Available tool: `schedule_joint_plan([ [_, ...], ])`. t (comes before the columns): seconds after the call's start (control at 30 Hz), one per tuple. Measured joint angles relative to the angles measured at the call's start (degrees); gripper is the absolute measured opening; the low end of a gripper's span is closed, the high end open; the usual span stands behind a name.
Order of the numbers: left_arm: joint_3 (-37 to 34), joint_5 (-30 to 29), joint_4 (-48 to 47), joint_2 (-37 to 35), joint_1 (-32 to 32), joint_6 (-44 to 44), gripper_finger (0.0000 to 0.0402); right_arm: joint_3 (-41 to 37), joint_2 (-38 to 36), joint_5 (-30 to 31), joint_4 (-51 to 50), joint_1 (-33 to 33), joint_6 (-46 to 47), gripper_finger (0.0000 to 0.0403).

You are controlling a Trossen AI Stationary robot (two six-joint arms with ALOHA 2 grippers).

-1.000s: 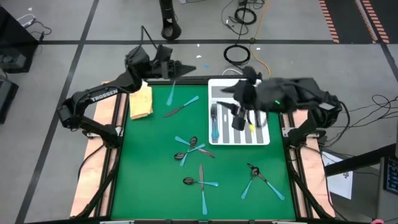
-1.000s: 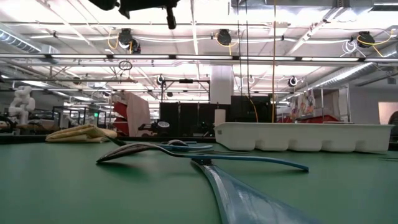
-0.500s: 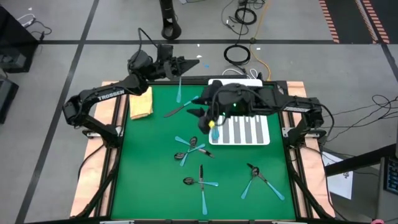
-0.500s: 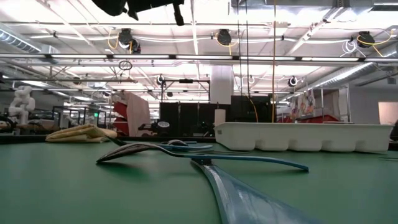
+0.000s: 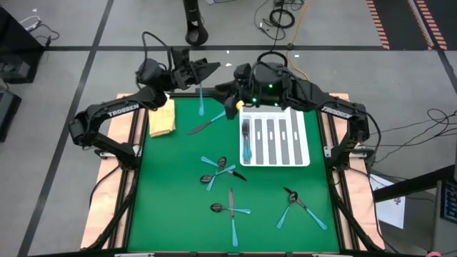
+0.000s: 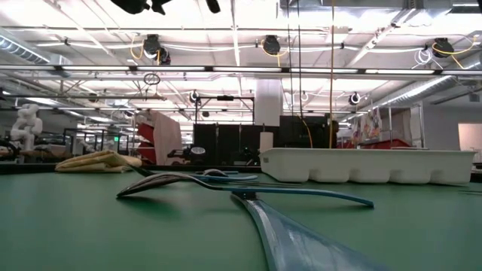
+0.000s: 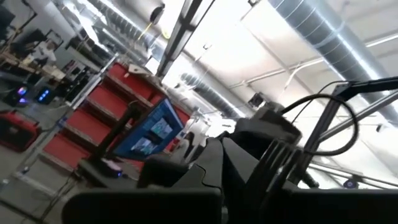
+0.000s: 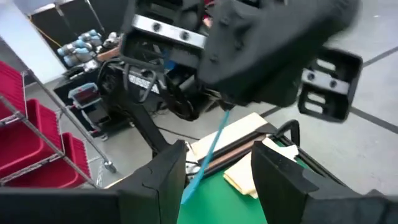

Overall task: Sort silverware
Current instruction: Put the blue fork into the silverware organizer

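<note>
At the twelve o'clock edge of the tabletop (image 5: 178, 164), the left claw (image 5: 203, 70) hangs raised, shut on the metal head of one light-blue-handled utensil (image 5: 201, 100) that dangles straight down from it; which kind of piece it is I cannot tell. Facing it from about one o'clock, the right claw (image 5: 230, 91) hovers with its fingers (image 8: 166, 171) spread apart and empty, the dangling utensil showing between them in its wrist view, some way ahead.

Out from there, the white tray (image 5: 270, 122) sits at two to three o'clock with one blue-handled piece (image 5: 247, 146) in its leftmost slot. The rest of the silverware (image 5: 221, 170) lies scattered from centre down to six o'clock, with one more piece (image 5: 208, 122) near eleven o'clock, beside a yellow cloth (image 5: 161, 118).

This looks like a hand-over. The risk, as I judge it: the utensil hangs loosely from one end, so if the right claw closes off-line or the left lets go early, it could swing, slip and drop to the tabletop, or the two claws could collide.
</note>
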Motion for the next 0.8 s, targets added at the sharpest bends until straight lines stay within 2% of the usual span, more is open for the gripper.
schedule_joint_plan([
  [0.2, 0.0, 0.02, 2.0, 0.02, 0.58, -0.13, 0.0, -6.06, -0.03, -3.73, 5.97, -1.15, 1.72, 0.0167],
  [0.33, 0.02, 0.04, 2.35, -0.04, 0.59, -0.13, 0.0, -12.44, 0.2, -9.68, 17.29, -2.25, 4.58, 0.0167],
  [0.4, 0.02, 0.06, 1.88, 0.0, 0.66, -0.11, 0.0, -14.39, 0.2, -9.84, 20.89, -2.65, 5.1, 0.0167],
  [0.63, 0.02, 0.17, 2.51, -0.02, 0.92, -0.17, 0.0, -15.31, 0.0, -11.85, 21.63, -5.02, 3.9, 0.0167],
  [0.8, 0.02, 1.83, 4.22, -0.02, 0.92, -3.57, 0.0, -15.31, 0.0, -16.75, 21.92, -6.48, 1.9, 0.0167],
])
